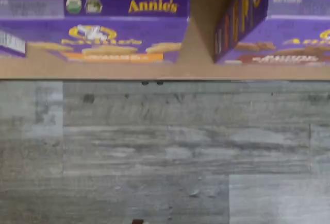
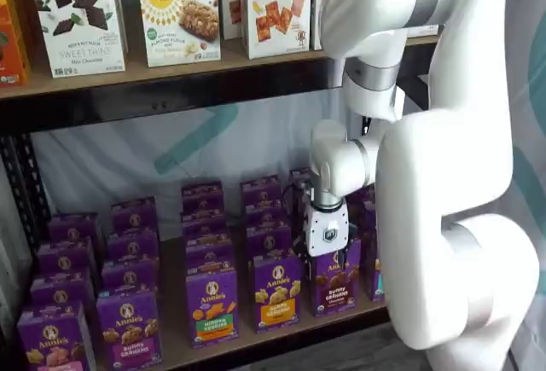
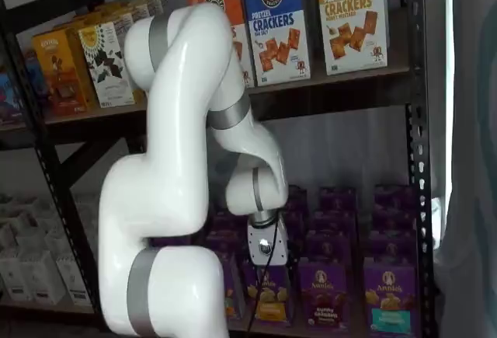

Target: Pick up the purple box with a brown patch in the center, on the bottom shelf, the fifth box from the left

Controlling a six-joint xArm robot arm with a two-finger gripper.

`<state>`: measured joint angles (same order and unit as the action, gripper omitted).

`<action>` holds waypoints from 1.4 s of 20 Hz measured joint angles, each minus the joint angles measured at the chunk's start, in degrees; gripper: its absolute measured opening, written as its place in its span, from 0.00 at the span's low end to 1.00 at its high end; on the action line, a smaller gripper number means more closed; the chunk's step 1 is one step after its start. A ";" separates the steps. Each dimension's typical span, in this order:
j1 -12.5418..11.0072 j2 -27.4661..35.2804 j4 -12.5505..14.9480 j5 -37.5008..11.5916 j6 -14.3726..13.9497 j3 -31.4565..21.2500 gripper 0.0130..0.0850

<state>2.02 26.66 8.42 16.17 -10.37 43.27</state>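
Observation:
The purple box (image 2: 335, 279) with dark brown cookies pictured on its front stands upright in the front row of the bottom shelf (image 2: 256, 341). It shows in both shelf views (image 3: 322, 295). My gripper (image 2: 329, 250) hangs from the white arm just above and in front of the box, open and holding nothing. Its white body shows, but its fingers are hard to make out against the purple cartons. In a shelf view the gripper (image 3: 268, 264) is over the neighbouring carton with a yellow panel (image 3: 269, 297). The wrist view shows the purple box (image 1: 289, 46) beside a honey carton (image 1: 103, 33).
Rows of purple cartons fill the bottom shelf behind and beside the target, including an orange-green one (image 2: 212, 304) and a teal one (image 3: 388, 301). The upper shelf (image 2: 171, 77) holds cracker boxes. A black rack post (image 3: 419, 159) stands at the right. Grey wood floor (image 1: 165, 152) lies below the shelf's edge.

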 joint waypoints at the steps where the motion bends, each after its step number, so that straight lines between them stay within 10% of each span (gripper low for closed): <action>1: -0.14 0.23 -0.09 -0.15 0.22 0.25 1.00; 28: -4.90 10.10 -1.04 2.17 5.97 14.55 1.00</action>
<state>-2.88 36.76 7.38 18.34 -4.40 57.82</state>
